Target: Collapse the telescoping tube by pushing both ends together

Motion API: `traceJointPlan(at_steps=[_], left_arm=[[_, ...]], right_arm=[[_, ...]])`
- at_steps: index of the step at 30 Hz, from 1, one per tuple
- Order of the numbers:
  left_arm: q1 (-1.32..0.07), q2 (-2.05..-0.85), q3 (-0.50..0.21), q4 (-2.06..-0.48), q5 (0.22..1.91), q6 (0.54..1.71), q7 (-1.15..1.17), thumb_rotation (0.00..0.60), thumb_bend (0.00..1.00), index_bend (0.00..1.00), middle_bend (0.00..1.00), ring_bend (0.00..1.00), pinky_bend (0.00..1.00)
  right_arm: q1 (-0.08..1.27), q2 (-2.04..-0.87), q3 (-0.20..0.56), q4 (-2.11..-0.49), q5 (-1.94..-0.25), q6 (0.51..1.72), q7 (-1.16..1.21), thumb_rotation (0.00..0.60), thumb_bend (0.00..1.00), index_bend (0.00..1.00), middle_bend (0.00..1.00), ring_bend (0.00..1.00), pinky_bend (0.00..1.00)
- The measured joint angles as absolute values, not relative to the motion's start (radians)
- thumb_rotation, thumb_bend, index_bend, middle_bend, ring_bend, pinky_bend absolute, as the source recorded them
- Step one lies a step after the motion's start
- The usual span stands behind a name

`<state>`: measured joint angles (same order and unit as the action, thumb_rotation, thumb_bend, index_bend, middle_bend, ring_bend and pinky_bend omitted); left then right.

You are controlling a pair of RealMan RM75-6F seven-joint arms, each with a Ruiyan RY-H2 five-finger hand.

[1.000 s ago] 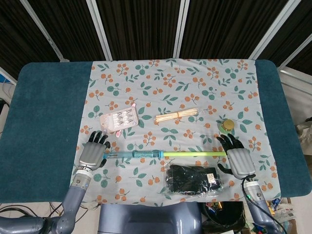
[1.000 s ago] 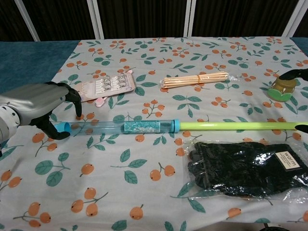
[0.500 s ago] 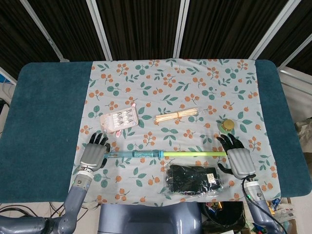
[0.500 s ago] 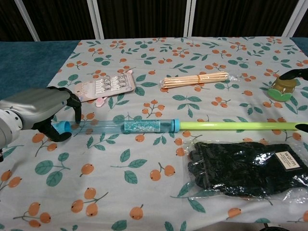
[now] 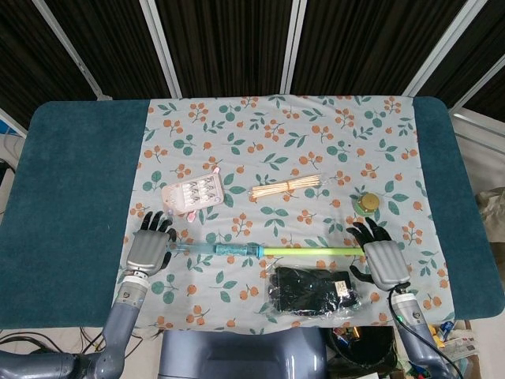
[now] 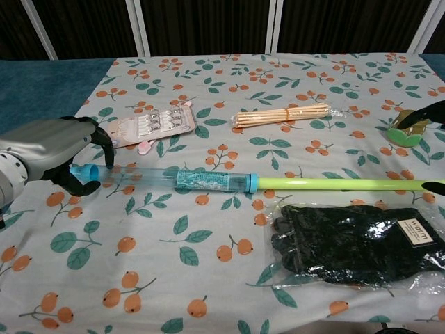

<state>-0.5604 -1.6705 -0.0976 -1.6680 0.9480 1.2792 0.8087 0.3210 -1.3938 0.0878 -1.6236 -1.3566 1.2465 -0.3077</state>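
The telescoping tube (image 5: 260,249) lies left to right across the front of the floral cloth. Its left part is a clear blue barrel (image 6: 208,181) with a blue cap, and a thin yellow-green rod (image 6: 334,184) runs out to the right. My left hand (image 5: 150,249) sits at the capped end, fingers apart and curved loosely around the cap (image 6: 78,171). My right hand (image 5: 383,263) is spread, with its palm side at the rod's right tip. In the chest view only the right hand's dark fingertips (image 6: 436,186) show at the right edge.
A bag with black gloves (image 6: 354,243) lies just in front of the rod. Behind the tube are a pink card of clips (image 5: 192,194), a bundle of wooden sticks (image 5: 289,187) and a small yellow-green object (image 5: 366,204). Teal table (image 5: 71,174) flanks the cloth.
The whole tube has slid a little to the left, its capped end now further left. My right hand has shifted slightly left with it. The tube's length looks about the same.
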Motion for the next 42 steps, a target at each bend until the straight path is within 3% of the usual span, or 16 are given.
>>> traceJointPlan(at_steps=[5, 16, 26, 42], left_arm=[[-0.56, -1.665, -0.102, -1.69, 0.952, 1.285, 0.808, 0.6, 0.44, 0.52, 0.21, 0.0, 0.02], [-0.561, -1.638, -0.108, -1.718, 0.954, 1.287, 0.803, 0.6, 0.44, 0.51, 0.21, 0.0, 0.02], [-0.564, -1.619, -0.111, -1.737, 0.954, 1.288, 0.804, 0.6, 0.44, 0.51, 0.21, 0.0, 0.02], [-0.567, -1.596, -0.111, -1.751, 0.948, 1.288, 0.801, 0.6, 0.44, 0.52, 0.21, 0.0, 0.02]], right_arm=[[0.351, -1.419, 0.107, -1.642, -1.338, 1.223, -0.365, 0.6, 0.17, 0.33, 0.22, 0.03, 0.16], [0.42, -1.503, 0.15, -1.665, -1.213, 1.166, -0.527, 0.6, 0.18, 0.38, 0.27, 0.05, 0.16], [0.456, -1.556, 0.165, -1.608, -1.112, 1.153, -0.608, 0.6, 0.18, 0.39, 0.26, 0.05, 0.16], [0.449, -1.548, 0.156, -1.554, -1.06, 1.181, -0.627, 0.6, 0.19, 0.44, 0.26, 0.05, 0.16]])
